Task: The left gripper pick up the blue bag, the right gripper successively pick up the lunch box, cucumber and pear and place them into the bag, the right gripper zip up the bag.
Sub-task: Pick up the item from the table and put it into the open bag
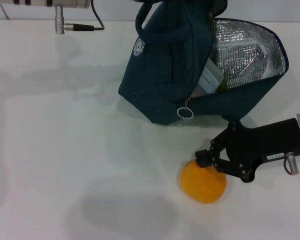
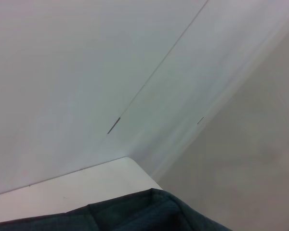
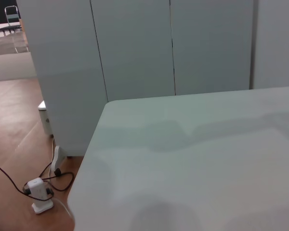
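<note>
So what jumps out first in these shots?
The blue bag at the table's far side, tipped with its mouth open, silver lining showing, the lunch box inside. Nearer, the bright pear sits on the white table, with the right gripper at its top edge.

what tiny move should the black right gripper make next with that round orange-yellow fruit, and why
Probably close the right gripper on the round orange-yellow pear. Its fingers sit at the fruit's upper edge, nearly shut and closing, and the fruit rests on the white table. The dark teal fabric bag gapes open beside it, with a pale lunch box already inside.
</note>
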Controlling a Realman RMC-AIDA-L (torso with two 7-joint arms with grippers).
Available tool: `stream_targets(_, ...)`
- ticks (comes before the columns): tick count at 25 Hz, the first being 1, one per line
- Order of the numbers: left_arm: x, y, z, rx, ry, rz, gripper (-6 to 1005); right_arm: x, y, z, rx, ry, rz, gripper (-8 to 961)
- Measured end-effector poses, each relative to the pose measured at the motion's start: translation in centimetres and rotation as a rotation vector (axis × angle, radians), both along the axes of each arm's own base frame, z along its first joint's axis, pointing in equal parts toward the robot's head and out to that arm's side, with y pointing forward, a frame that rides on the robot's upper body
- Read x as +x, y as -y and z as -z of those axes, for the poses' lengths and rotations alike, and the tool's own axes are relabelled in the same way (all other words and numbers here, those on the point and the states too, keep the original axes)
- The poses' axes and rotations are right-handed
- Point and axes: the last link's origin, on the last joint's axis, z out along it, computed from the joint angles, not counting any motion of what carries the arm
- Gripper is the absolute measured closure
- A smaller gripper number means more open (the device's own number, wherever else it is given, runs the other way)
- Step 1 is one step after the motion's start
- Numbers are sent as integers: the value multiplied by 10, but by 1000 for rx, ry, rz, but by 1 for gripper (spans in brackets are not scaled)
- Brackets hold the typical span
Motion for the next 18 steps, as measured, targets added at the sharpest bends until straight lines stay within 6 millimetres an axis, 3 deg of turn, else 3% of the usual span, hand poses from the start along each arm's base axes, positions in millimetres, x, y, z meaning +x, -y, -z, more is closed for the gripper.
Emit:
stream_targets(5, -1, 0, 0, 0, 0, -2, 949, 0, 0, -4, 7, -23, 10, 916)
stream_targets(8, -2, 0, 0, 0, 0, -5, 949, -2, -2, -18, 22, -84, 24, 908)
stream_targets(18, -3, 0, -1, 4, -1, -3, 949, 5, -9, -118, 239, -448, 71, 882)
